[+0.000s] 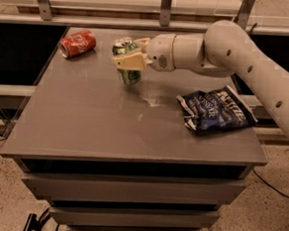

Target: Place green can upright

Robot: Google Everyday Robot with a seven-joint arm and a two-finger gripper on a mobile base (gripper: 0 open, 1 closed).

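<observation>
The green can (pixel 127 75) is held nearly upright just above the grey table (pixel 84 123), toward its back middle, silver top with pull tab facing up. My gripper (pixel 130 58) reaches in from the right and its cream fingers (pixel 128 61) are closed around the can's upper half. The can's base is just above the tabletop. The white arm stretches away to the right edge of the view.
A red soda can (pixel 77 43) lies on its side at the table's back left corner. A dark blue crisp bag (pixel 217 110) lies near the right edge. Metal rails and posts (pixel 164 9) run behind the table. Drawers sit below the tabletop.
</observation>
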